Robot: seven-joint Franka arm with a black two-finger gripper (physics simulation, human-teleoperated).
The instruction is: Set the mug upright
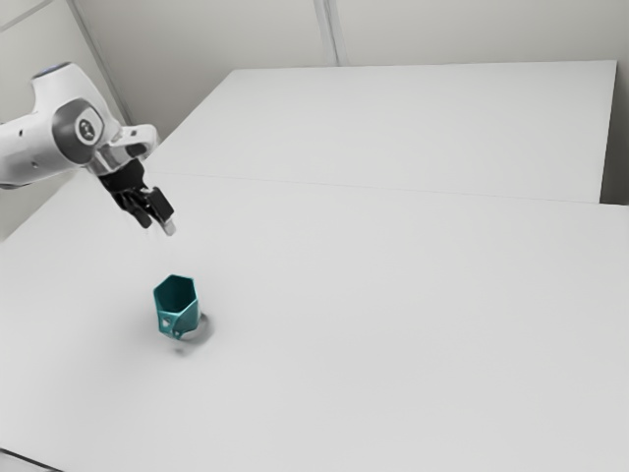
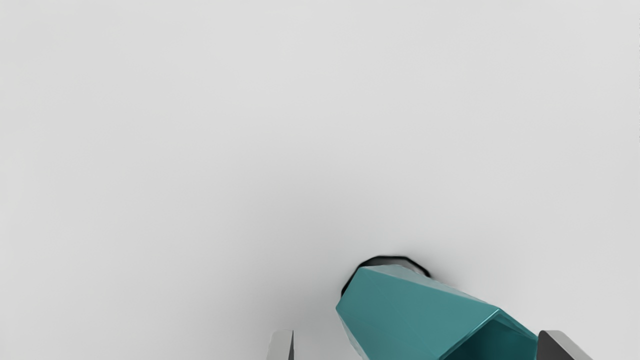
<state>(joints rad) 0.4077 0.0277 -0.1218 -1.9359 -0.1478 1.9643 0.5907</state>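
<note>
Gripper (image 1: pixel 158 225), upper left of the exterior view: fingers apart, clear of the mug, likely so its own base can bear it | Mug (image 1: pixel 177 307): lower left, on the table (image 1: pixel 393 315), mouth up, seemingly upright; flat seating can't be told | Judged next: check balance before any touch

Glossy teal mug (image 1: pixel 179 313), matt tabletop (image 1: pixel 393 324)

The place looks like a simulated robotics lab: a white robot arm (image 1: pixel 29 152) reaches over a broad, pale tabletop (image 1: pixel 393 344), with another flat white surface (image 1: pixel 423 128) beyond. Plain grey walls (image 1: pixel 216 29) enclose it, one bearing a narrow upright strip (image 1: pixel 329 29).
</note>
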